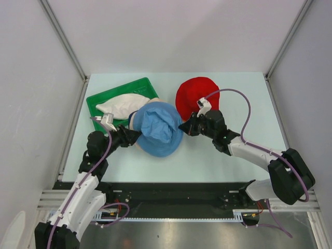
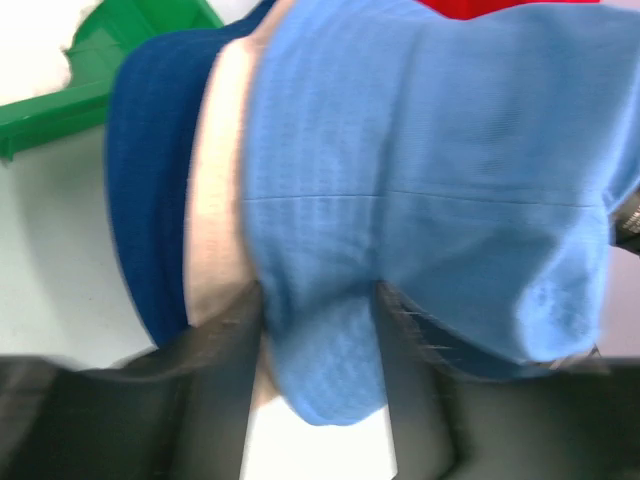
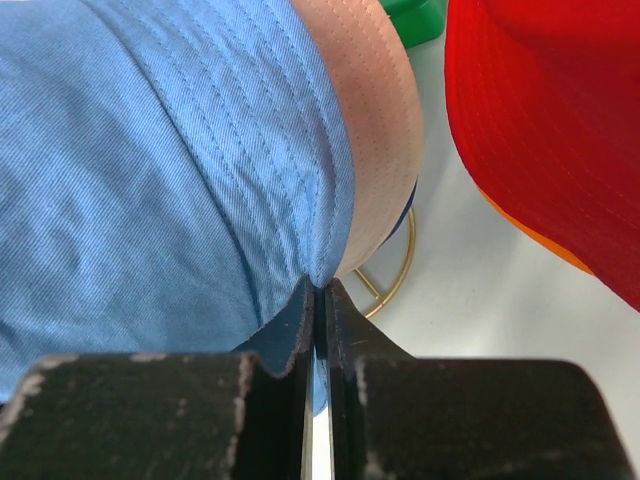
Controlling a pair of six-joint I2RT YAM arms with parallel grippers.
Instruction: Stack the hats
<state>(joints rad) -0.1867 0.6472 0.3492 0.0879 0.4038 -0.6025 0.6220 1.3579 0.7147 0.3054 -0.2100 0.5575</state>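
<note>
A light blue hat (image 1: 158,129) (image 2: 430,150) (image 3: 150,150) lies on top of a beige hat (image 2: 215,200) (image 3: 370,130) and a navy hat (image 2: 150,200) at the table's middle. My left gripper (image 1: 133,136) (image 2: 320,300) is at its left rim, open, with a fold of the blue brim between the fingers. On the right rim, my right gripper (image 1: 182,127) (image 3: 322,285) is shut on the blue brim. A red hat (image 1: 194,96) (image 3: 540,120) lies behind it, an orange edge (image 3: 545,245) showing under it. A white hat (image 1: 124,104) rests in the tray.
The green tray (image 1: 96,98) (image 2: 60,100) stands at the back left, touching the pile. Part of a gold wire ring (image 3: 395,275) shows under the pile's right edge. Metal posts and walls close in the table's left, right and back.
</note>
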